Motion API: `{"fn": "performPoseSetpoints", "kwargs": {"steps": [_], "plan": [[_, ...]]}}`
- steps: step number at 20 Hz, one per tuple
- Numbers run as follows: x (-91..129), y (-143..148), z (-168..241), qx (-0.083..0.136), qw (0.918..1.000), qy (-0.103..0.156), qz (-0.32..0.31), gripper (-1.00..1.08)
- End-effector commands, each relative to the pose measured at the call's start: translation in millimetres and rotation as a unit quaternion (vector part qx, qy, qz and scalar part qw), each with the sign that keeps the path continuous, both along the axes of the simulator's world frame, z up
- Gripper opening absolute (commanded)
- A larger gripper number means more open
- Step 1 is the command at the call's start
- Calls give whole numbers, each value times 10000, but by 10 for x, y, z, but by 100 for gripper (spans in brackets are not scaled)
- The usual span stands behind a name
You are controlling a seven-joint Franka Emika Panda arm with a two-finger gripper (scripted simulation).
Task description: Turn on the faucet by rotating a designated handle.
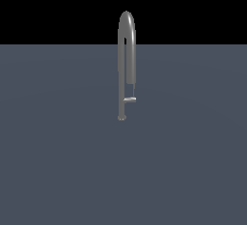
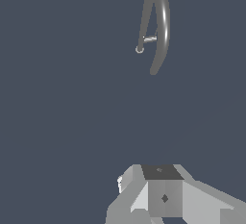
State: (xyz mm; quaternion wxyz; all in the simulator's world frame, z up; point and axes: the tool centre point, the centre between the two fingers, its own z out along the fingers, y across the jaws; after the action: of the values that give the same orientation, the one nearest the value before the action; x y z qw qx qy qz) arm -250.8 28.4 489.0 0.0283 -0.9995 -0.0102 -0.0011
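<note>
The faucet [image 1: 120, 74] is a tall, slim grey pipe with a narrow inverted-U arch, standing upright on a small round base in the middle of the exterior view. The handle [image 1: 130, 100] is a short light-grey bar low on the stem, pointing to the exterior view's right beneath the spout's open end. In the wrist view I look down on the faucet [image 2: 163, 21] and its handle [image 2: 150, 39] from a distance. My gripper [image 2: 161, 172] shows only as grey blocks at the picture's edge, well apart from the faucet. Its jaws cannot be made out. The arm is absent from the exterior view.
A flat, dark blue-grey floor [image 1: 58, 161] spreads around the faucet in every direction. Black background lies behind the top of the arch.
</note>
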Motion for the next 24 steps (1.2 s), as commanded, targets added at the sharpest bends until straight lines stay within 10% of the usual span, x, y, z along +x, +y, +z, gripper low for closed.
{"fn": "performPoseSetpoints", "kwargs": {"steps": [1,24], "plan": [[55,2,-7,52,9999,71,-56,-100],[1199,-67,-292,1162,9735,1537,-1229,-100]]}}
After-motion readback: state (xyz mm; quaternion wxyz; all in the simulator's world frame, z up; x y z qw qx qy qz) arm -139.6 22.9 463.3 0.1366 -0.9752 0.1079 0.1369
